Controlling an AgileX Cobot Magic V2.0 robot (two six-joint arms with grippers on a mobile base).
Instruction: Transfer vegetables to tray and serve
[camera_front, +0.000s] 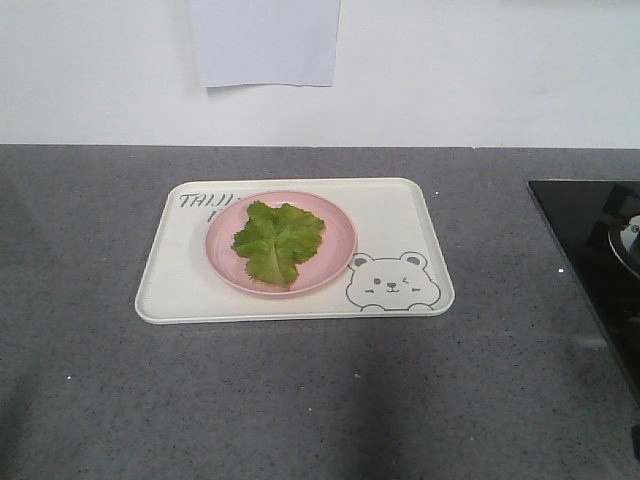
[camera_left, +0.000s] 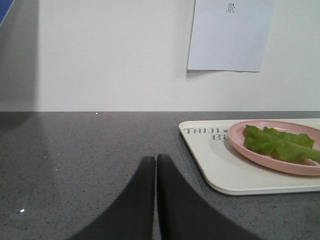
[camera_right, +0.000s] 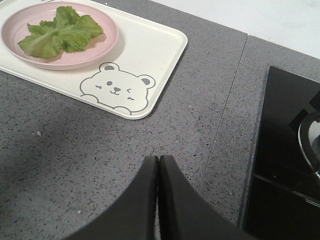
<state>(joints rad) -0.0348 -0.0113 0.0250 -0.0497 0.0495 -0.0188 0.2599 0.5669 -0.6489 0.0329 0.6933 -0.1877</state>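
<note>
The vegetables (camera_front: 275, 241), crinkled green lettuce leaves, lie on a round pink plate (camera_front: 331, 255) that sits on the cream tray (camera_front: 405, 215) with a bear drawing. The left wrist view has the lettuce (camera_left: 277, 142) and the tray (camera_left: 240, 175) ahead on the right; my left gripper (camera_left: 156, 159) is shut and empty over bare counter, left of the tray's corner. From the right wrist view the lettuce (camera_right: 60, 32) and tray (camera_right: 155, 42) are at upper left; my right gripper (camera_right: 158, 159) is shut and empty over the counter, short of the tray. Only the tip of my right gripper appears in the front view, at the far right edge.
A grey speckled counter (camera_front: 300, 400) runs to a white wall with a paper sheet (camera_front: 265, 40) taped on it. A black glass cooktop (camera_front: 590, 240) with a pot's rim (camera_right: 310, 137) sits at the right, close to my right gripper.
</note>
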